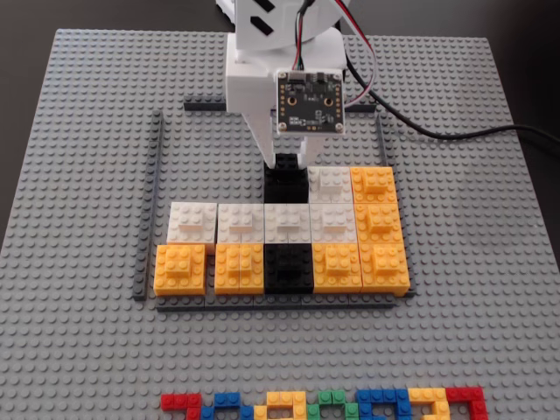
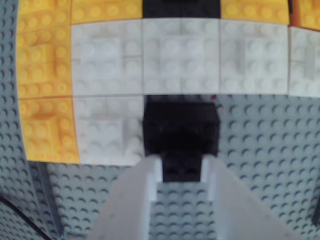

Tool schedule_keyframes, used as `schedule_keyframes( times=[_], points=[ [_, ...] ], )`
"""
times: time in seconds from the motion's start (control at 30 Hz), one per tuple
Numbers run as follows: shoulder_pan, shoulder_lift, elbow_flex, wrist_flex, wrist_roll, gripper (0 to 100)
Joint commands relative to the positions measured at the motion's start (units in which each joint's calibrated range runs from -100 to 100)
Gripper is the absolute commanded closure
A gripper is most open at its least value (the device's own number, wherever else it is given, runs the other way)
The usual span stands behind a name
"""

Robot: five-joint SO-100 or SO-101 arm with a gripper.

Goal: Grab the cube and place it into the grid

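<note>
Arm is reaching down into the grid (image 1: 159, 175) from the far side in the fixed view, jaws (image 1: 289, 160) clenching the raised brick on top of the black cube (image 1: 286, 185). Wrist view is showing both white fingers (image 2: 150, 172) flanking that top brick, cube (image 2: 181, 131) lying straight ahead of the jaws, square, no long axis to speak of. Cube is sitting in the third row back, butting the white block row (image 1: 262, 221) in front of it and a white block (image 1: 332, 182) just beside it, to its right in the fixed view. I cannot tell whether it is pressed fully onto the baseplate (image 1: 79, 131).

Grid is holding a front row of orange blocks (image 1: 180, 268) with another black block (image 1: 288, 268) in the middle, white row behind, orange column (image 1: 376, 210) on the right. Cells left of the cube are looking bare. Judgement: placement nearly done, release coming next.
</note>
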Motion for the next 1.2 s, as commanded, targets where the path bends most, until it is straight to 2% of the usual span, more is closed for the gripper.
schedule_keyframes(
  times=[0.0, 1.17],
  points=[
    [0.1, -0.3, -2.8, -0.4, 0.1, 97],
    [0.6, 2.9, -7.9, -1.5, 0.0, 97]
  ],
)
